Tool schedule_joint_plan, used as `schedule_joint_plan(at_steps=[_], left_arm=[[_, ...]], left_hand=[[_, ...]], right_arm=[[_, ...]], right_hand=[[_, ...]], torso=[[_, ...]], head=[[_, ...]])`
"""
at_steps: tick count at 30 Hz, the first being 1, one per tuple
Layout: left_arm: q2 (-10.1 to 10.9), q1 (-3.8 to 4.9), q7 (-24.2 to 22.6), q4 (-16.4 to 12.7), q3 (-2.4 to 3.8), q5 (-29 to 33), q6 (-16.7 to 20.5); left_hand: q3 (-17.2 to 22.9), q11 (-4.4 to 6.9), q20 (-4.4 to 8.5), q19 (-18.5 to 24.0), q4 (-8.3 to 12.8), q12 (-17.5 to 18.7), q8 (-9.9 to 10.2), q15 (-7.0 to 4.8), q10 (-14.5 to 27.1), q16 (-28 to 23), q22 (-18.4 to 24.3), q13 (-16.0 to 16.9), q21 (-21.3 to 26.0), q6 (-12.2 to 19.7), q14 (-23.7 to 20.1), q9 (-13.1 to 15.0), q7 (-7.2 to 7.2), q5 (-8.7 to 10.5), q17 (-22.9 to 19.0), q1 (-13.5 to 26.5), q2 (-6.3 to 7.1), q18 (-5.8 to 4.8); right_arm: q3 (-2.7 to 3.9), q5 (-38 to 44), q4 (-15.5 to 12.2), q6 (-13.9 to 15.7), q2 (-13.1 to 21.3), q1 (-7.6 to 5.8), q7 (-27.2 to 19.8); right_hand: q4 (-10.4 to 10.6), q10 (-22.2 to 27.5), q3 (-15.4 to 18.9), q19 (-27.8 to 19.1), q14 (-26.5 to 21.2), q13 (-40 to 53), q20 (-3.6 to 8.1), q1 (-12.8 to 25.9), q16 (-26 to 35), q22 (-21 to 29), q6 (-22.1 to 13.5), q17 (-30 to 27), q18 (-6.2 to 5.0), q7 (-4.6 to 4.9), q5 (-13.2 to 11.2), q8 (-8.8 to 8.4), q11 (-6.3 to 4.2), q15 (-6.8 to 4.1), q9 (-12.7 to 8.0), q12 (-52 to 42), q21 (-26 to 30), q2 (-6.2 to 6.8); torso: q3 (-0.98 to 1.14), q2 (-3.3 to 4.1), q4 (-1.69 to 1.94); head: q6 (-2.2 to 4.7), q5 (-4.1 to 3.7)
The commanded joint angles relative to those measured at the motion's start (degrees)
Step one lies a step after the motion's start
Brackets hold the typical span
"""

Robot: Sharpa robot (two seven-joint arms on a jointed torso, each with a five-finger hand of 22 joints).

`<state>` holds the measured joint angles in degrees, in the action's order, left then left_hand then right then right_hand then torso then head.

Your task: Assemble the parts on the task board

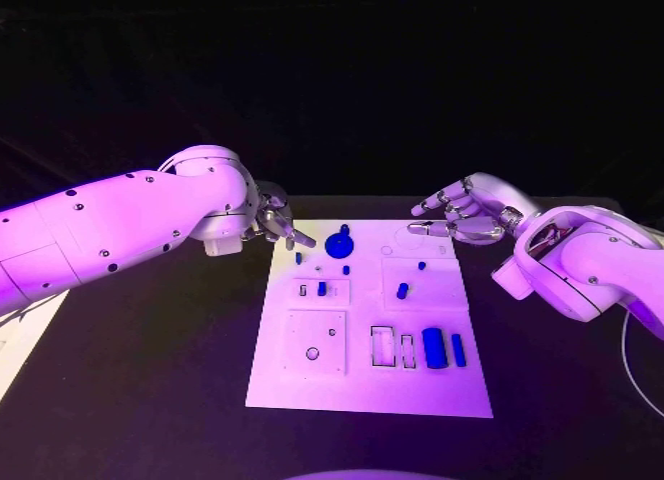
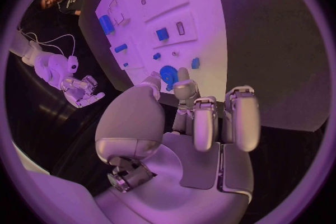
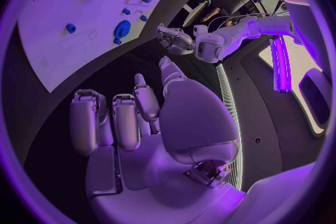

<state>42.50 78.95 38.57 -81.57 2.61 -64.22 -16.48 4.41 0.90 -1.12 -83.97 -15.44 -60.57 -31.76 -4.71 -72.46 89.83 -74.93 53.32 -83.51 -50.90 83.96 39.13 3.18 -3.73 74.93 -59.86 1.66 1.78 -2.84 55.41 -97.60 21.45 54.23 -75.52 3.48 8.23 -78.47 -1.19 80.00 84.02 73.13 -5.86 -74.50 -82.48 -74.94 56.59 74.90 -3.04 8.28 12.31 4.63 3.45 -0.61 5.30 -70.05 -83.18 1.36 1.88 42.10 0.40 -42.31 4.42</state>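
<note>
The round blue part (image 1: 339, 244) stands at the task board's (image 1: 373, 385) far edge, just beside the left hand (image 1: 273, 222), which hovers empty, fingers nearly closed. The right hand (image 1: 462, 214), also empty with fingers nearly closed, sits farther off.

The table (image 1: 145, 400) has a dark, matt top that looks faintly grainy. The task board (image 1: 368, 385) is a smooth, matt white plate, like plastic. The blue parts (image 1: 435, 347) look like smooth plastic with a slight sheen. Both arms (image 1: 102, 225) wear glossy white plastic shells. The left hand (image 2: 203, 123) and the right hand (image 3: 140, 117) look like satin, silvery metal.
</note>
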Motion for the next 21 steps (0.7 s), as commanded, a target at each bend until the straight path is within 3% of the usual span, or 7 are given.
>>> schedule_joint_plan(at_steps=[1,6,11,21], left_arm=[[-1.75,0.4,-0.6,3.35,-0.13,1.91,-2.97],[-5.37,0.68,-1.36,10.41,-0.47,2.25,-2.06],[-7.78,0.73,-1.6,15.12,-0.82,2.45,-3.98],[-10.55,0.37,-1.81,19.25,-2.11,3.32,-6.66]], left_hand=[[-1.08,-0.55,-0.72,-2.65,-0.19,0.99,1.7,0.67,1.11,0.17,-6.72,-1.36,0.44,1.01,6.04,-1.4,0.74,-0.16,15.07,-1.45,-0.2,0.25],[-2.84,-0.44,-0.99,-2.98,-0.79,0.03,1.57,0.68,0.51,0.17,-7.48,-0.73,-0.15,-0.6,6.04,-2.18,0.54,-0.12,15.07,-2.44,-0.31,0.12],[-4.15,-0.14,-0.87,-3.29,-1.09,-0.93,0.77,0.45,-0.16,0.17,-8.21,0.05,-0.73,-1.77,6.04,-2.08,0.13,-0.07,15.07,-2.47,-0.75,-0.04],[-5.52,0.06,-0.7,-3.48,-1.29,-1.41,0.35,0.25,-0.49,0.17,-8.67,0.34,-1.09,-2.11,6.04,-1.97,-0.1,-0.04,15.07,-1.6,-1.75,-0.15]], right_arm=[[0.0,0.04,0.12,-0.37,-0.16,0.04,-0.44],[-0.01,-0.04,0.35,-0.46,-0.44,0.05,-0.53],[-0.01,-0.06,0.47,-0.52,-0.58,0.05,-0.56],[-0.01,-0.07,0.58,-0.64,-0.83,0.06,-0.63]], right_hand=[[0.03,0.25,0.33,-0.38,2.97,-0.02,0.16,0.42,0.13,-1.42,0.37,0.91,-0.33,0.03,0.15,0.15,-0.04,-0.11,0.03,0.31,0.34,-0.35],[0.04,0.23,0.34,-0.38,2.97,0.0,0.17,0.3,0.14,-1.41,0.37,0.91,-0.33,0.02,0.22,0.15,-0.05,-0.12,0.03,0.28,0.36,-0.44],[0.04,0.23,0.35,-0.4,2.96,-0.01,0.17,0.23,0.18,-1.39,0.37,0.87,-0.34,0.02,0.27,0.15,-0.06,-0.13,0.03,0.29,0.38,-0.5],[0.01,0.27,0.41,-0.42,2.98,-0.1,0.2,-0.23,0.24,-1.32,0.38,0.84,-0.35,0.01,0.74,0.16,-0.09,-0.16,0.03,0.39,0.45,-0.75]], torso=[[-0.08,0.04,-0.01],[-0.18,0.17,-0.27],[-0.16,0.27,-0.31],[-0.22,0.28,-0.25]], head=[[0.42,-0.08],[0.79,0.11],[0.99,0.2],[0.6,0.39]])
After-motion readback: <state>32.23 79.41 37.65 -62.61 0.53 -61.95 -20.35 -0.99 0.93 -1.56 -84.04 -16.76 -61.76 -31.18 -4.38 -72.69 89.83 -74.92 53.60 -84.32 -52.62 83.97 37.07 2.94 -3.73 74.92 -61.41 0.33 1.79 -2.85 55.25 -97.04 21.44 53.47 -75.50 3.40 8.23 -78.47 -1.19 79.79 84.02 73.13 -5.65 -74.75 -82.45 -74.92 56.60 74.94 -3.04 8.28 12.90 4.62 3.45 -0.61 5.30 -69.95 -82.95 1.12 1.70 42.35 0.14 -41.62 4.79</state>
